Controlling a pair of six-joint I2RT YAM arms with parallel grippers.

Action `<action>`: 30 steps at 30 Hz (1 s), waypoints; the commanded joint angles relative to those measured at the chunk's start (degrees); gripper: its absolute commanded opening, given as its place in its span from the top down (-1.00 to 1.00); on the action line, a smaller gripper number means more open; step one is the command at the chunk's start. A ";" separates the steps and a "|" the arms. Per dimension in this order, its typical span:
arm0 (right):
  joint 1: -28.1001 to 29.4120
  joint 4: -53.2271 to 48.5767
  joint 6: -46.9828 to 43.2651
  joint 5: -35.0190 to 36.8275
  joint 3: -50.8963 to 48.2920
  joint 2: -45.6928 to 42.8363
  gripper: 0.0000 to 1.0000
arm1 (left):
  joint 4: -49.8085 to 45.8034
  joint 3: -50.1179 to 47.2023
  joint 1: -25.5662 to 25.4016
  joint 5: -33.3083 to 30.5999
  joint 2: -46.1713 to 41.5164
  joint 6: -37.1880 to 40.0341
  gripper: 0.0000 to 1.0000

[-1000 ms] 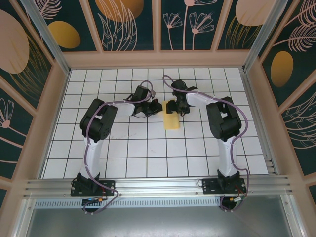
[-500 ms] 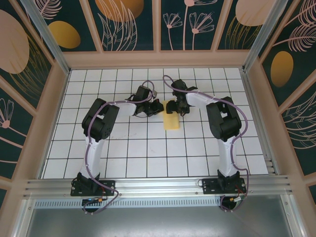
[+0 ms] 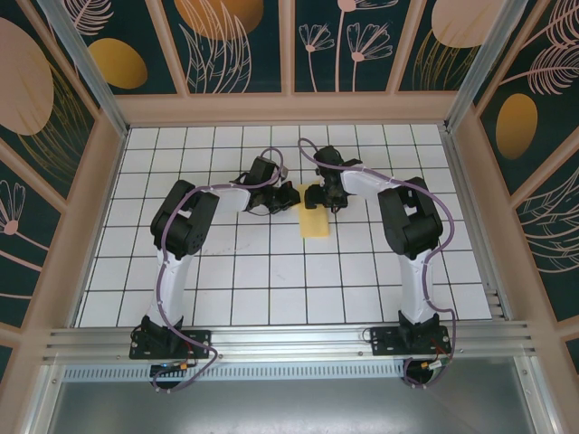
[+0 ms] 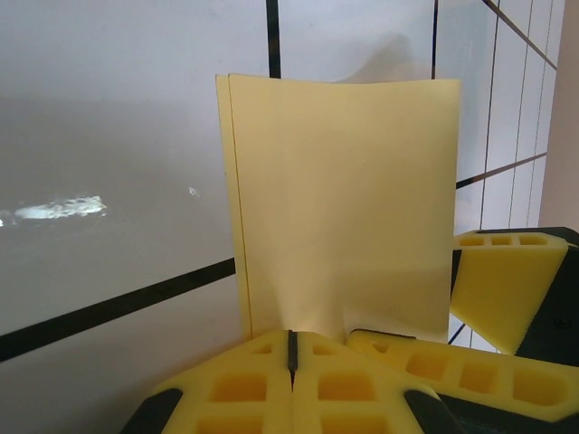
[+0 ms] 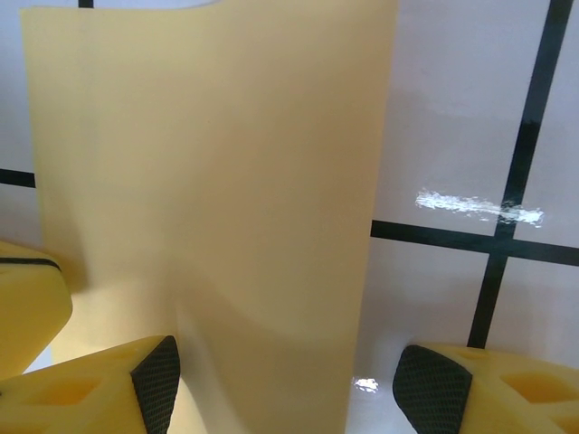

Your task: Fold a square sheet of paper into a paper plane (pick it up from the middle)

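Yellow and thin, the square sheet of paper (image 3: 314, 222) lies on the white gridded counter (image 3: 253, 271), a little toward 12 o'clock from its centre. It reads as a narrow rectangle, and the left wrist view shows a doubled edge along its 9 o'clock side, so it appears to be folded in half and far from a dart. The left gripper (image 4: 291, 348) has its jaws clenched, at the end of the paper. The right gripper (image 5: 289, 380) has its jaws released and spread: one pad is over the paper and the other over bare counter at 3 o'clock.

The main risk is slip. The paper is light and the counter glossy, so any sideways drag from the clenched jaws could slide the sheet or shift its two layers out of line, skewing later creases. A small buckle shows just ahead of the left pads; more pressure there could set an unwanted wrinkle. If the right jaws close as they stand, they may gather and crumple the long edge.

Whether the left jaws pinch the paper or only press on it cannot be told, since the pads cover that end. From above, both grippers hide the paper's 12 o'clock end. The right pads are cut off by the frame's lower edge.
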 commanded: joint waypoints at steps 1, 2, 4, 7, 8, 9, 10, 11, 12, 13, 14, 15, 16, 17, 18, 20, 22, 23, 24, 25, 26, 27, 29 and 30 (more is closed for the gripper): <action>-0.02 2.08 -1.58 -2.75 -6.41 11.99 -0.46 | -0.75 1.22 -0.38 0.20 -0.35 1.05 0.92; -0.04 2.14 -1.54 -2.86 -6.44 12.08 -0.46 | -0.57 1.16 -0.36 0.15 -0.48 1.06 0.92; -0.03 2.03 -1.40 -2.84 -6.26 12.17 -0.46 | -0.44 1.09 -0.39 -0.04 -0.61 1.06 0.91; -0.04 1.81 -1.15 -2.45 -6.14 12.43 -0.47 | -0.43 1.09 -0.40 -0.19 -0.69 1.03 0.92; -0.04 1.66 -1.04 -2.43 -6.11 12.56 -0.47 | -0.43 1.09 -0.41 -0.19 -0.69 0.97 0.92; 0.00 1.67 -0.97 -2.36 -6.11 12.60 -0.47 | -0.43 1.00 -0.41 -0.23 -0.61 0.97 0.92; -0.04 1.59 -0.92 -2.32 -6.09 12.67 -0.48 | -0.43 0.96 -0.34 -0.15 -0.61 0.90 0.92; 0.00 1.59 -0.88 -2.32 -5.95 12.70 -0.48 | -0.43 0.91 -0.39 -0.17 -0.61 0.96 0.92; -0.03 1.59 -0.82 -2.34 -5.98 12.76 -0.48 | -0.43 0.91 -0.41 -0.15 -0.61 0.97 0.93; -0.04 1.52 -0.71 -2.32 -5.96 12.79 -0.48 | -0.43 0.92 -0.40 -0.16 -0.61 0.97 0.93; -0.04 1.39 -0.69 -2.32 -5.86 12.89 -0.48 | -0.43 0.91 -0.38 -0.13 -0.53 0.96 0.93; -0.04 1.43 -0.69 -2.32 -5.91 12.96 -0.48 | -0.51 0.91 -0.34 -0.06 -0.49 0.97 0.93; -0.03 1.35 -0.56 -2.25 -5.78 13.05 -0.48 | -0.61 0.91 -0.36 -0.04 -0.35 0.97 0.93; 0.00 1.32 -0.52 -2.23 -5.82 13.09 -0.48 | -0.71 0.91 -0.33 -0.06 -0.35 0.97 0.93; -0.02 1.18 -0.43 -2.17 -5.76 13.14 -0.48 | -0.70 0.91 -0.40 -0.01 -0.26 0.97 0.93; -0.02 0.88 -0.12 -2.14 -5.50 13.38 -0.48 | -0.79 0.91 -0.35 0.15 -0.17 0.97 0.93; -0.04 0.52 0.08 -2.14 -5.22 13.57 -0.48 | -0.83 0.99 -0.40 0.14 -0.26 0.97 0.93; -0.08 0.51 0.30 -2.08 -5.19 13.64 -0.49 | -0.79 1.00 -0.39 0.15 -0.30 0.96 0.93; -0.10 0.40 0.48 -2.10 -5.15 13.77 -0.48 | -0.79 1.04 -0.38 0.16 -0.39 0.97 0.93; -0.22 0.24 0.65 -2.19 -4.96 13.86 -0.49 | -0.79 1.00 -0.40 0.14 -0.49 0.91 0.93; -0.22 0.11 0.76 -2.24 -4.97 13.99 -0.48 | -0.79 1.00 -0.41 0.13 -0.65 0.97 0.93; -0.29 0.00 0.87 -2.23 -4.87 14.15 -0.49 | -0.79 1.02 -0.35 0.04 -0.78 0.92 0.93; -0.39 -0.03 0.91 -2.49 -4.86 14.29 -0.49 | -0.52 0.74 -0.41 0.03 -1.09 0.96 0.93; -0.39 0.03 0.88 -2.54 -4.94 14.28 -0.48 | -0.52 0.73 -0.39 -0.03 -1.14 0.97 0.93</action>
